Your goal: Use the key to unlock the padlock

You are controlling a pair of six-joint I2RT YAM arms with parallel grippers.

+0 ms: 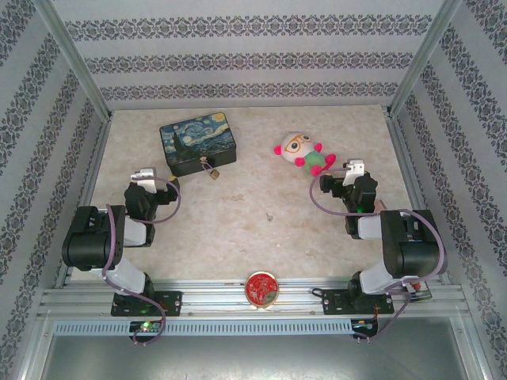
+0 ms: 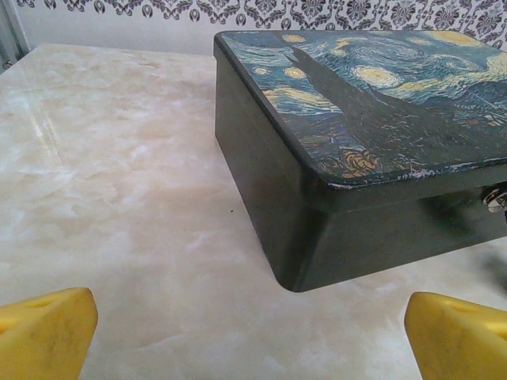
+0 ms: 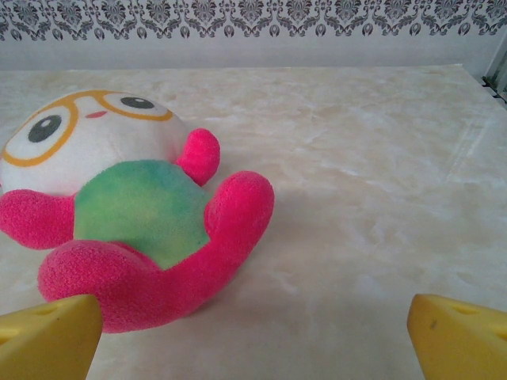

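Observation:
The tiny brass padlock (image 1: 211, 169) hangs at the front of a dark starry-night tin box (image 1: 198, 145) at the back left of the table. A tiny dark item (image 1: 270, 216) lies mid-table; it is too small to tell whether it is the key. My left gripper (image 1: 147, 176) is open and empty, just left of the box's near corner (image 2: 317, 261), its yellow fingertips (image 2: 47, 332) wide apart. A silvery bit of metal (image 2: 496, 198) on the box front shows at the right edge of the left wrist view. My right gripper (image 1: 355, 169) is open and empty.
A plush toy (image 1: 305, 153) with a white face, green belly and pink limbs lies at the back right, close to my right gripper's left fingertip (image 3: 47, 336). A red round object (image 1: 261, 287) sits on the front rail. Patterned walls enclose the table on three sides.

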